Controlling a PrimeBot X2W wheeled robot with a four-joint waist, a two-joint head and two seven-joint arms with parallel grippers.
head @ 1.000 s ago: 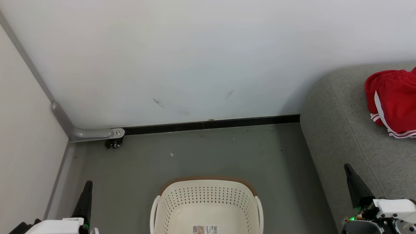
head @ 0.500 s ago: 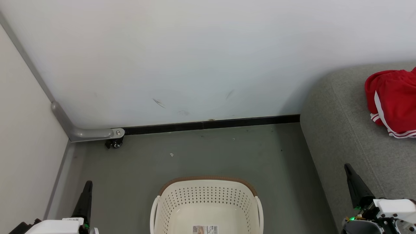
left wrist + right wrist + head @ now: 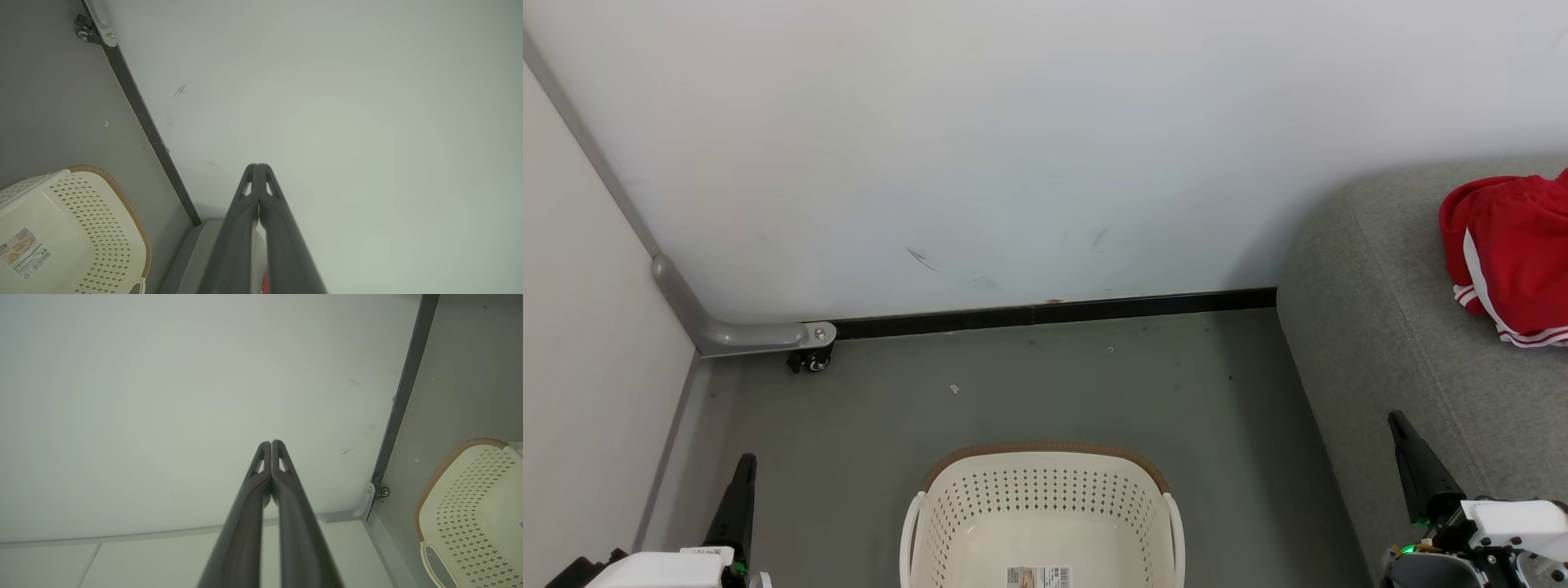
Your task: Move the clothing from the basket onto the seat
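Red clothing (image 3: pixel 1507 261) heaped on the grey seat (image 3: pixel 1372 367) at right, cream basket (image 3: pixel 1045 451) on the floor (image 3: pixel 1054 384), paper label (image 3: pixel 1037 576) inside, left gripper (image 3: pixel 258 166) and right gripper (image 3: pixel 271 443) flanking the basket, fingers pressed together, gripping nothing

Pale matt white back wall (image 3: pixel 1045 122), with short dark scuff marks (image 3: pixel 921 259) low down. Narrow black skirting strip (image 3: pixel 1054 312) along its foot, meeting smooth grey-green floor (image 3: pixel 1013 408). Small white scrap (image 3: pixel 954 389) on floor near strip. At left, flat cream partition panel (image 3: pixel 580 367), edged by rounded grey metal bar (image 3: pixel 727 333) with small black caster wheel (image 3: pixel 810 360) beneath.
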